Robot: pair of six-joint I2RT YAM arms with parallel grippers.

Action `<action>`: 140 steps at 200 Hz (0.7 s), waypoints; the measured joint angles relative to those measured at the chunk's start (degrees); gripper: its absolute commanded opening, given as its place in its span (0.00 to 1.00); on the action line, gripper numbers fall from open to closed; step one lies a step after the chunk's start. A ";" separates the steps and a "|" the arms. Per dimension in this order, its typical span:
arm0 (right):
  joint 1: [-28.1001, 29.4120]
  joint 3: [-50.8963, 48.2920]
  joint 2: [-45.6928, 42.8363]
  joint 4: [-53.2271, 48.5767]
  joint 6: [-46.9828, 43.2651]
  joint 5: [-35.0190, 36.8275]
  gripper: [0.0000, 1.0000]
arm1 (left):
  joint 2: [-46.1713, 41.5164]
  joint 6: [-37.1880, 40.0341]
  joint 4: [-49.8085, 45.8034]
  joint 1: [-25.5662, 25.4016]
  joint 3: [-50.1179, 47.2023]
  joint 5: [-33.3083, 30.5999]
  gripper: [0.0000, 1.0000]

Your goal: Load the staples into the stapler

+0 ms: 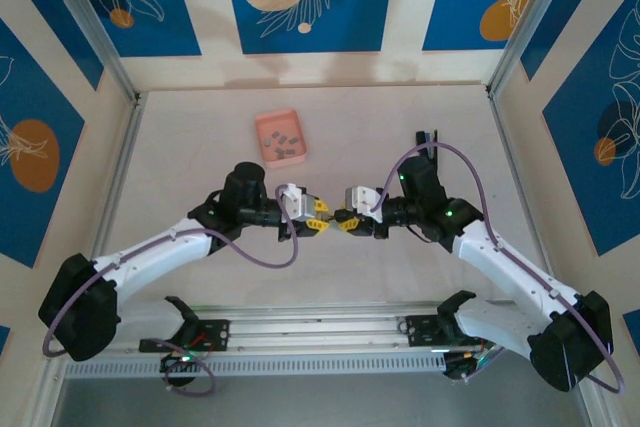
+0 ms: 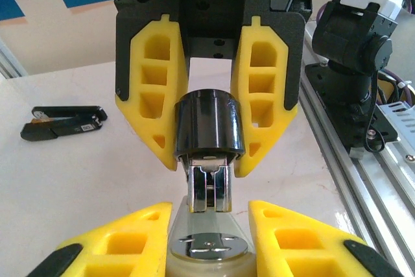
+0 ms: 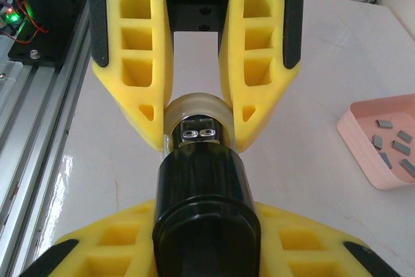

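While left gripper point(image 1: 322, 215) and right gripper point(image 1: 347, 221) pinch one black-capped object point(image 2: 209, 128), seven staples point(image 3: 397, 146)

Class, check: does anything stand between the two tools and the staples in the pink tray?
Nothing visible does. The staples lie in the pink tray; bare table separates it from the left tool and right tool, both shut on the black-capped object.

Staples point(image 1: 284, 143) in tray point(image 1: 264, 125); tray left of stapler point(image 2: 207, 124).
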 measured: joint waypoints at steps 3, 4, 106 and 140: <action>-0.02 -0.07 0.00 0.09 0.09 -0.02 0.00 | 0.09 0.00 -0.02 0.00 0.04 0.02 0.22; -0.04 -0.09 0.00 0.13 0.09 -0.02 0.00 | 0.11 0.00 -0.07 0.00 0.07 0.00 0.22; -4.15 -0.83 -3.56 2.91 5.18 -6.05 0.00 | 3.45 -0.61 -8.85 1.66 -0.17 -6.08 0.20; -4.52 -0.85 -4.37 5.16 8.68 -8.79 0.00 | 4.76 -0.04 -12.44 1.68 -1.01 -9.49 0.24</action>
